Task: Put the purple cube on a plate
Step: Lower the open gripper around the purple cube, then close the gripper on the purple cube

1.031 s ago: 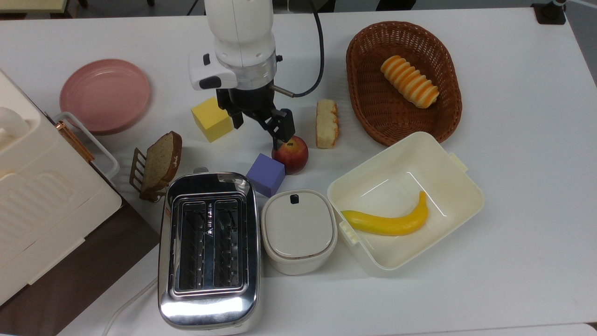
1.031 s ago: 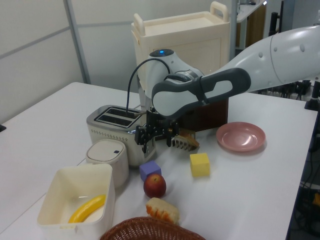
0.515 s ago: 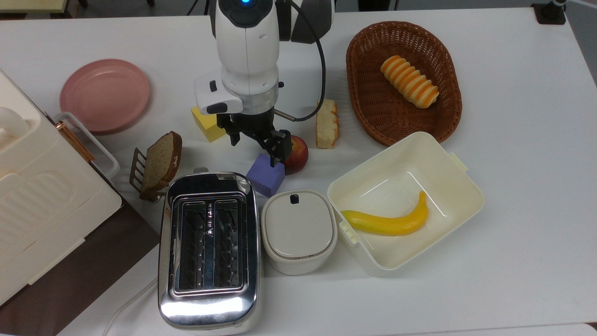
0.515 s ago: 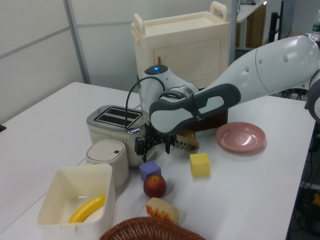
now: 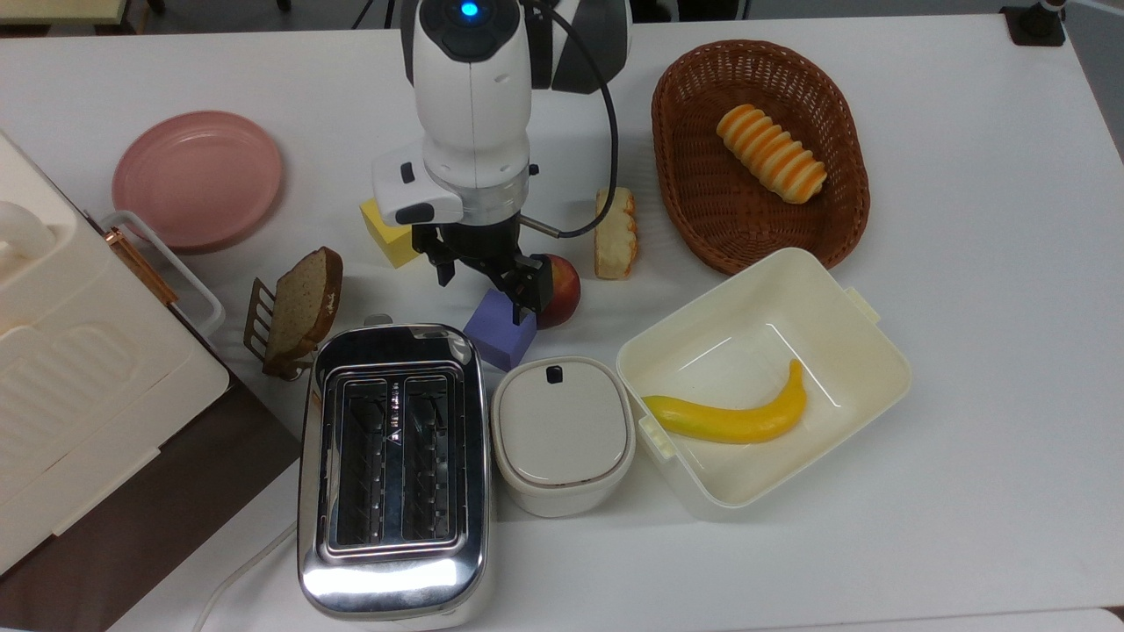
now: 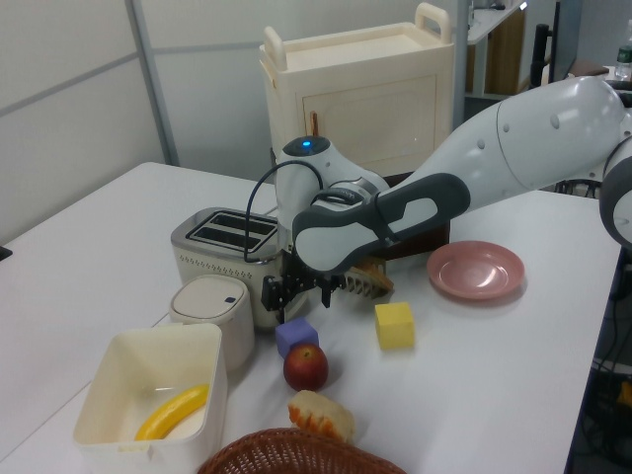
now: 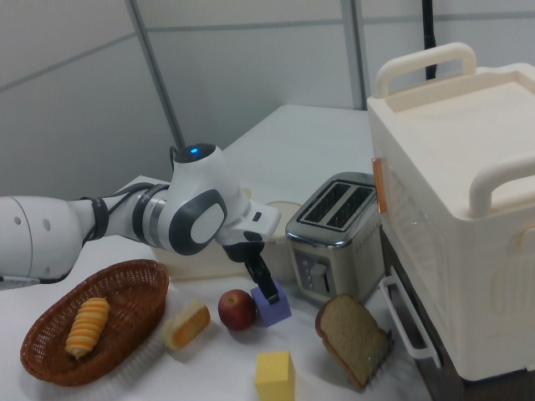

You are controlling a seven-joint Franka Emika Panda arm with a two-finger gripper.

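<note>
Cubes are counted at two: one purple cube (image 5: 500, 329) under the spread gripper (image 5: 486, 285), one yellow cube (image 5: 386, 235); one pink plate (image 5: 198, 179) is seen apart.

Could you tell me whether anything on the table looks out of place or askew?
Nothing looks spilled or damaged. One oddity: the banana lies in an open cream container rather than with the bread in the wicker basket. The purple cube sits turned at an angle, close against the apple, beneath the hand.
</note>
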